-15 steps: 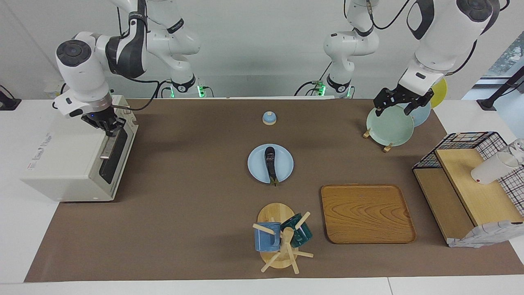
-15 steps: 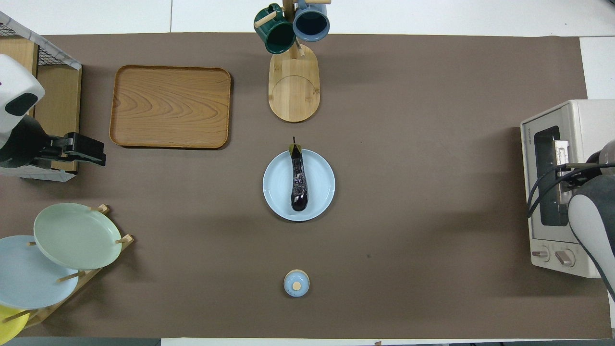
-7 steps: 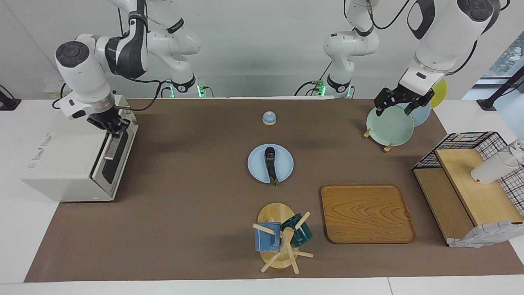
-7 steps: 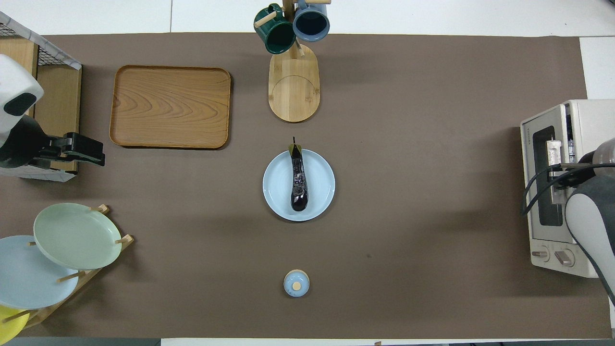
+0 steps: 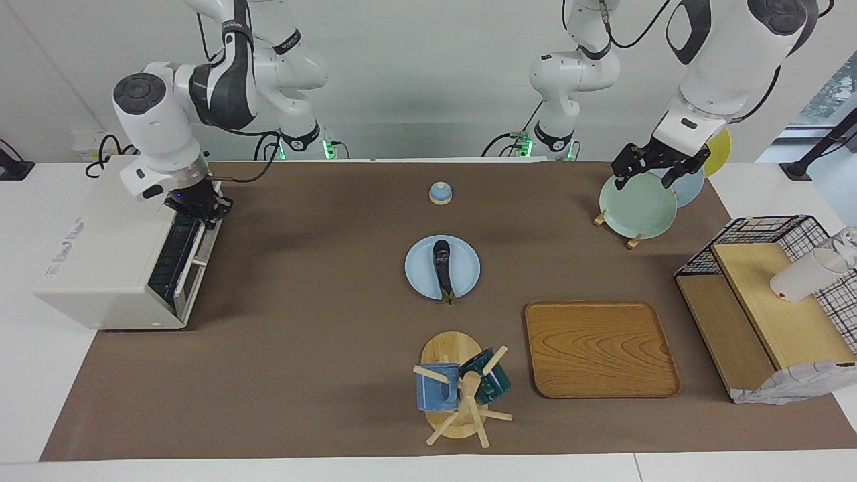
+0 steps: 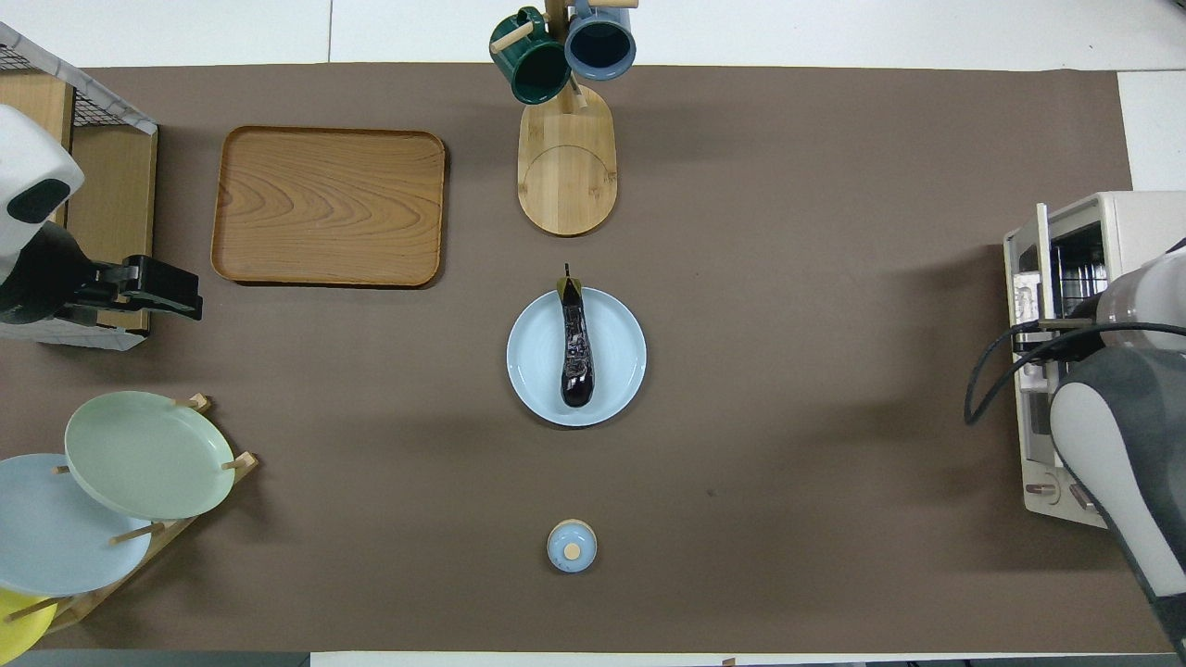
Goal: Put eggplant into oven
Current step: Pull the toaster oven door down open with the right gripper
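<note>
The dark purple eggplant (image 5: 442, 266) (image 6: 574, 357) lies on a light blue plate (image 5: 466, 268) (image 6: 619, 357) at the table's middle, its green stem pointing away from the robots. The white oven (image 5: 100, 251) (image 6: 1126, 218) stands at the right arm's end of the table. Its door hangs partly open and tilts outward, so the wire rack inside shows. My right gripper (image 5: 201, 206) (image 6: 1030, 335) is shut on the oven door's handle, near its middle. My left gripper (image 5: 644, 179) (image 6: 195, 295) waits open in the air near the plate rack.
A plate rack (image 5: 636, 201) (image 6: 139, 454) holds green, blue and yellow plates. A wooden tray (image 5: 600, 348) (image 6: 329, 206), a mug tree (image 5: 462, 385) (image 6: 565, 102) with two mugs, a small blue lid (image 5: 440, 193) (image 6: 572, 545) and a wire-and-wood shelf (image 5: 770, 308) stand around the table.
My right gripper has pulled the oven door's handle outward and the door has swung from nearly closed to partly open. The left arm and the eggplant have not moved.
</note>
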Motion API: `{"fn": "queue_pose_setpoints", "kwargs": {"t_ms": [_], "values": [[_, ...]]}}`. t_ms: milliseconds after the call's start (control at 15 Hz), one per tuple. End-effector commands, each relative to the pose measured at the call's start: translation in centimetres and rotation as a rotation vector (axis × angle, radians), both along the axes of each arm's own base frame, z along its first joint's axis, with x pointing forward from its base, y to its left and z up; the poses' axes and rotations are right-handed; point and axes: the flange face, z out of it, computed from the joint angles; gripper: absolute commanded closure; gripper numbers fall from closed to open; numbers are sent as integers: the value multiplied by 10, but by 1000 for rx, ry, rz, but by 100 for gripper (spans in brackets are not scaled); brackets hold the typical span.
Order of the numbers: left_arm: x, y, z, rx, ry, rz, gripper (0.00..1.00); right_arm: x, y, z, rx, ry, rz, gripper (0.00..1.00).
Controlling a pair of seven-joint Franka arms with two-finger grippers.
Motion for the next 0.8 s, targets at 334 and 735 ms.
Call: {"fn": "queue_pose_setpoints", "kwargs": {"t_ms": [334,735], "values": [[-7,4,3,-7,-3,9,0,25,-4,-81,-5,-81,12,100],[-7,4,3,-7,-3,9,0,30,16,-115,0,-92,53,100]]}}
